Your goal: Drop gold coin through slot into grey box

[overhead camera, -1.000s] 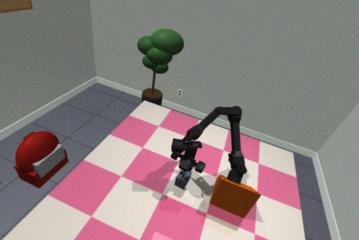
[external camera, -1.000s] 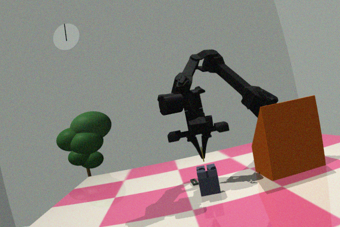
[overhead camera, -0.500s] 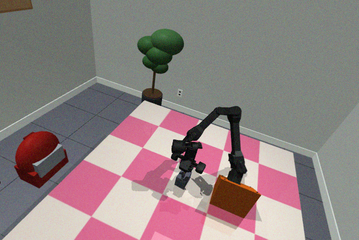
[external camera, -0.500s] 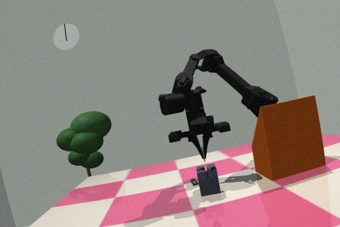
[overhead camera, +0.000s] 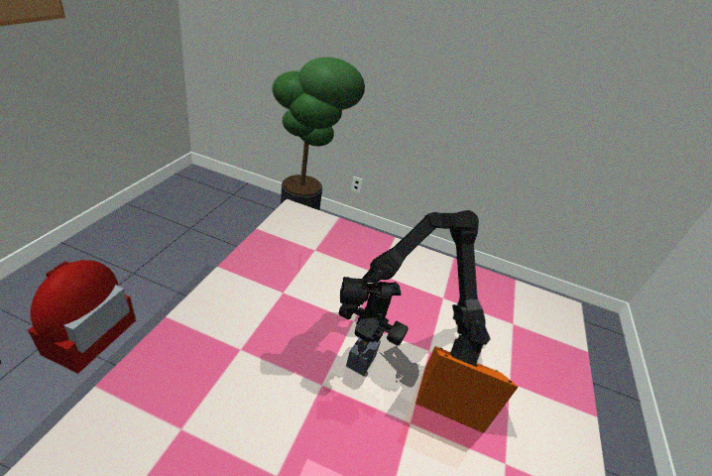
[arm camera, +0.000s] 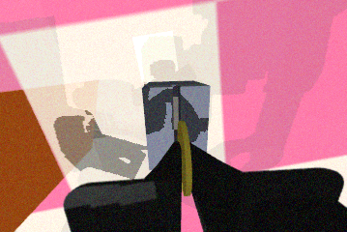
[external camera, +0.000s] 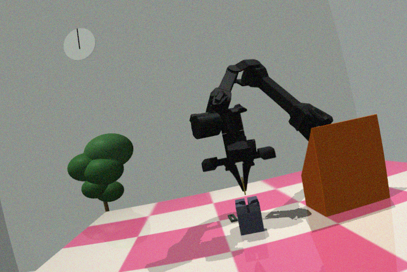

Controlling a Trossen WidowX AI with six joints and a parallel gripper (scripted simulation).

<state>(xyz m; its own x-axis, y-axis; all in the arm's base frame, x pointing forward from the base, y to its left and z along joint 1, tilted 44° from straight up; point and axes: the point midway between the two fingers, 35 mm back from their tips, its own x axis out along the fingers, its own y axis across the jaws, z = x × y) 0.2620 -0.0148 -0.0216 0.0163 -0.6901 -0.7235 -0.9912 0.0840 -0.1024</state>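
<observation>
My gripper (overhead camera: 362,341) (external camera: 244,188) (arm camera: 180,146) is shut on the gold coin (external camera: 245,192) (arm camera: 187,169), which is held on edge and sticks out below the fingertips. The closed grey box (overhead camera: 359,362) (external camera: 251,221) (arm camera: 201,103) stands on the table under the gripper. In the exterior view a small gap shows between the coin's lower edge and the lid. In the wrist view the coin's far end overlaps the near part of the slot (arm camera: 176,112), a little to its right and slightly turned from its line. The dark-green holder (external camera: 232,217) lies beside the box, empty.
A large orange block (overhead camera: 462,393) (external camera: 351,166) (arm camera: 18,150) with a sloping side stands by the arm's base, to the right of the box in the top and exterior views. The table (overhead camera: 210,393) (external camera: 107,230) has a pink and white checked top. The arm's shadows fall around the box.
</observation>
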